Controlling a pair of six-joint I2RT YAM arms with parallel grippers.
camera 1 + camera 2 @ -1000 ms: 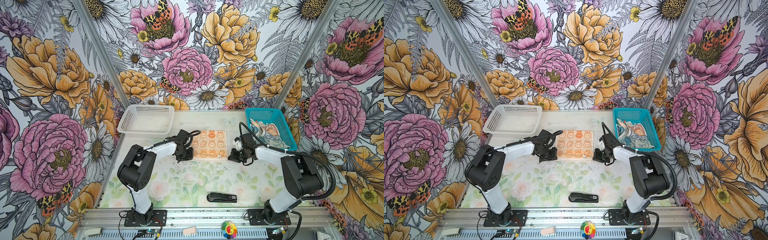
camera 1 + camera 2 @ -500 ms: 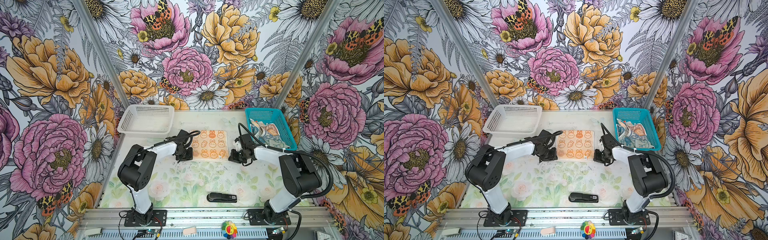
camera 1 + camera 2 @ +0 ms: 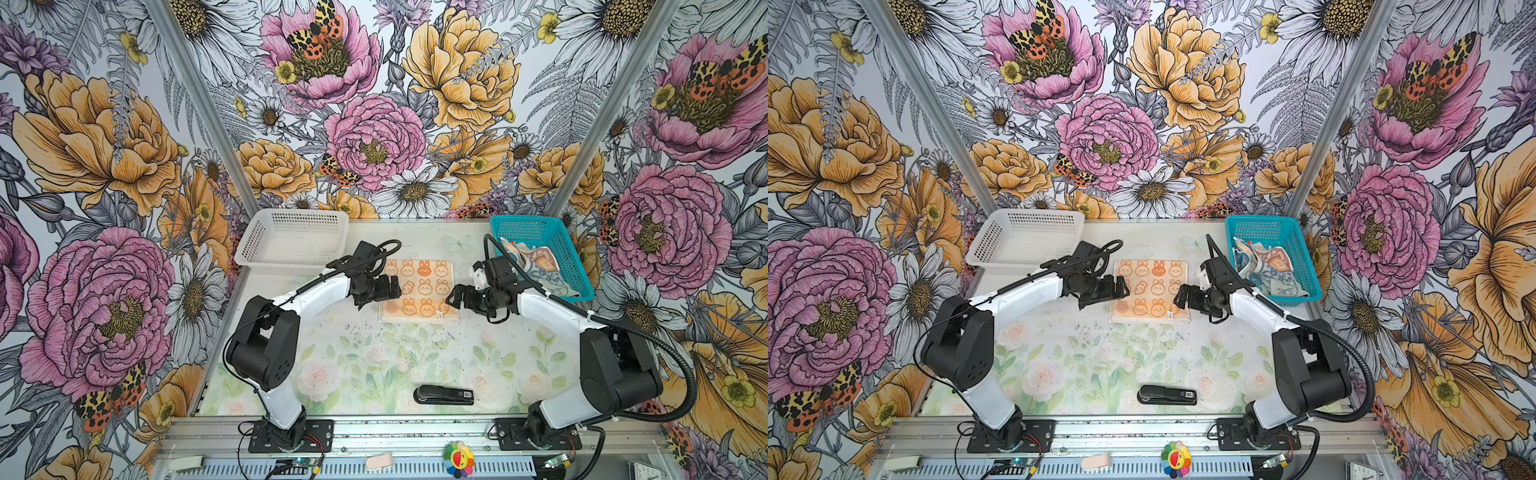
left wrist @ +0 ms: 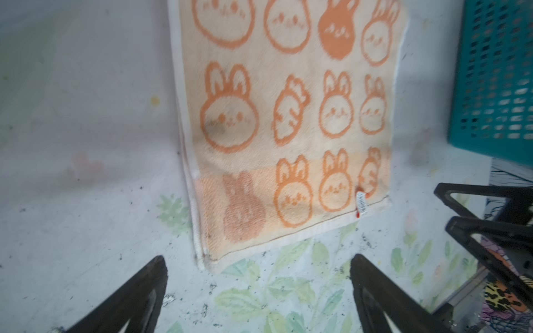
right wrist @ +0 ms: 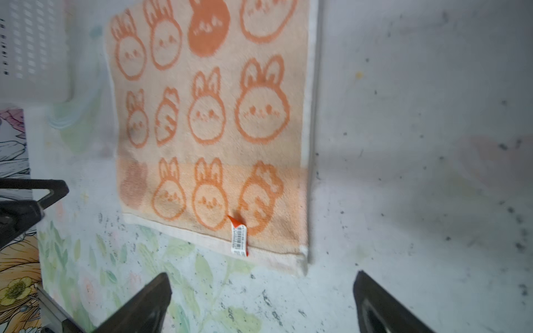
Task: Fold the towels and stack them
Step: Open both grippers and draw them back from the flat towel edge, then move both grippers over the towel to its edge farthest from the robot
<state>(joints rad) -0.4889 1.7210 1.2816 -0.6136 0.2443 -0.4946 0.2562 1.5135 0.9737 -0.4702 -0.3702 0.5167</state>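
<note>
**A:** Eyes on the orange-and-cream terry towel [image 3: 419, 291] with its bunny and carrot faces. It lies flat, a tidy rectangle on the floral-printed worktop [image 3: 365, 357], midway across and toward the back edge. The left wrist view shows stacked layers along one side.

**B:** A small white-and-orange label [image 5: 240, 240] sits on its front hem. The left gripper [image 3: 395, 288] is at the towel's left edge, jaws spread wide with nothing between them!

**A:** The right gripper [image 3: 452, 297] is at the right edge, fingers well apart and empty.

**B:** Further out, crumpled towels [image 3: 536, 266] are heaped in the teal perforated plastic basket [image 3: 519, 226] at the back right corner. There's a white perforated plastic basket [image 3: 291, 232] back left and a black stapler [image 3: 444, 395] near the front edge.
</note>
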